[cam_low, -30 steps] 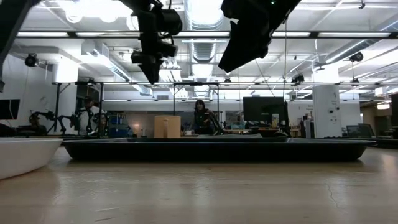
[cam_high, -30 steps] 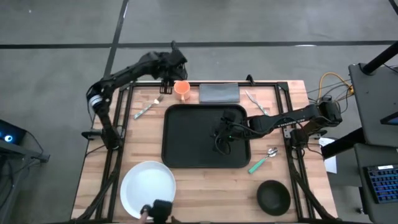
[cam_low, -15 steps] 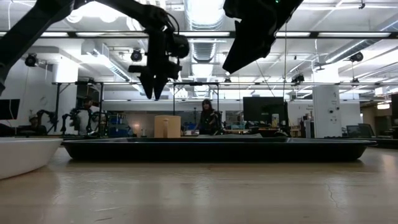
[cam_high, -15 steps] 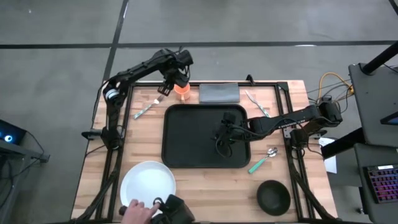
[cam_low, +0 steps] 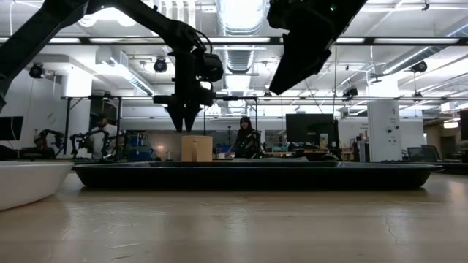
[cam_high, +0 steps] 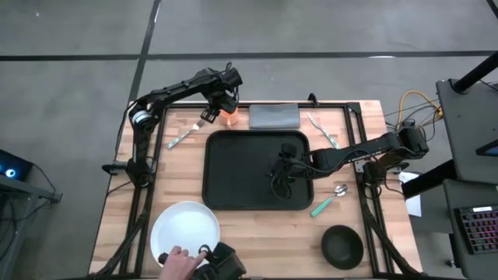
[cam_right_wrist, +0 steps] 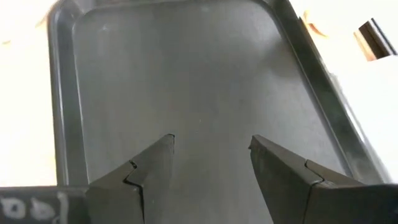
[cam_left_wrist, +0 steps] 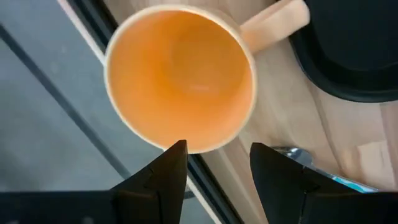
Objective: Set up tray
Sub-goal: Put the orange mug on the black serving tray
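Black tray (cam_high: pixel 241 171) flat mid-desk (cam_high: pixel 257 225). Left tool (cam_left_wrist: pixel 214 158) above orange mug (cam_left_wrist: pixel 180 78) at far desk edge, fingers spread, straddling mug rim, nothing gripped. Right tool (cam_right_wrist: pixel 211 155) over tray interior, fingers wide, empty. White plate (cam_high: pixel 185 227) near front-left corner, person's hand (cam_high: pixel 177 263) at its edge.

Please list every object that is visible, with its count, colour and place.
tray: 1, black, table centre
plate: 1, white, near left
bowl: 1, black, near right
mug: 1, orange, far edge, under left gripper
napkin: 1, grey, far edge
fork: 1, far left
knife: 1, far right
spoon: 1, green handle, right of tray
person's hand: 1, at plate
left gripper: open, above mug
right gripper: open, over tray
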{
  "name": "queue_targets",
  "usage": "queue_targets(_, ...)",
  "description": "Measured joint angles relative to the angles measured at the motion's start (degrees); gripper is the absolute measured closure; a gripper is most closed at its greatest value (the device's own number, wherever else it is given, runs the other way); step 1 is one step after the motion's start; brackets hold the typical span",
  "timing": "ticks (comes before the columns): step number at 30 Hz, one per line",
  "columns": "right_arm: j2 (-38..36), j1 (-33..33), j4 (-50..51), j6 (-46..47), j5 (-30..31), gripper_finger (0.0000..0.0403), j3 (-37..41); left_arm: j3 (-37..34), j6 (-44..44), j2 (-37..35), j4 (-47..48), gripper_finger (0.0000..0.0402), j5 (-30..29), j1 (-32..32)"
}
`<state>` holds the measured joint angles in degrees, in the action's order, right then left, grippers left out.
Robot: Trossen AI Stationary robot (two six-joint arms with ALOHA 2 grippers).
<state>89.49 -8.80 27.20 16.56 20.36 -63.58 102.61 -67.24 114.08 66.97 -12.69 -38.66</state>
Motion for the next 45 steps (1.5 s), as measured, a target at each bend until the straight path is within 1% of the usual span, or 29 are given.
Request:
queue_targets(5, 0.00, 0.02, -0.01, 0.40, 0.01, 0.0202, 1.24, -1.07, 0.22, -0.02, 0.08, 0.0246, 3.76, 0.78)
queue_targets(11, 0.00, 0.02, -0.16, 0.39, 0.07, 0.0202, 1.41, -2.49, 0.22, -0.01, -0.43, 0.0246, 3.85, 1.79)
queue_targets(18, 0.00, -0.08, -0.48, 0.41, 0.04, 0.0202, 1.41, -5.98, 0.26, -0.02, -6.68, 0.0246, 4.13, 1.88)
queue_targets(21, 0.00, -0.11, -0.48, 0.41, -0.04, 0.0202, 1.41, -6.74, 0.67, -0.02, -7.39, 0.0249, 4.25, 2.00)
queue_targets(24, 0.00, -0.15, -0.55, 0.41, -0.86, 0.0202, 1.40, -6.80, 2.90, -0.02, -7.46, 0.0279, 4.31, 2.00)
queue_targets(26, 0.00, -0.22, -0.55, 0.41, -0.96, 0.0202, 1.39, -6.56, 4.22, -0.02, -7.26, 0.0316, 4.30, 1.99)
queue_targets(28, 0.01, -0.22, -0.55, 0.48, -1.00, 0.0202, 1.39, -6.25, 4.62, -0.02, -7.38, 0.0365, 4.26, 1.95)
queue_targets(29, 0.00, -0.21, -0.57, 0.60, -1.00, 0.0202, 1.39, -6.16, 4.77, -0.02, -7.58, 0.0382, 4.24, 1.98)
queue_targets(30, 0.02, -0.20, -0.55, 0.70, -0.98, 0.0202, 1.39, -6.12, 4.79, -0.02, -7.65, 0.0390, 4.22, 2.00)
queue_targets(36, 0.00, -0.37, -0.48, 1.02, -1.57, 0.0202, 1.38, -6.12, 4.30, -0.60, -6.88, 0.0400, 2.74, 2.88)
queue_targets(40, -0.04, -0.43, -0.46, 0.96, -2.69, 0.0202, 1.37, -6.12, 2.58, -3.33, -5.03, 0.0400, 0.41, 4.46)
queue_targets(45, -0.04, -0.46, -0.35, 0.68, -2.89, 0.0202, 1.34, -6.25, 2.37, -8.12, 0.61, 0.0401, 1.35, 7.83)
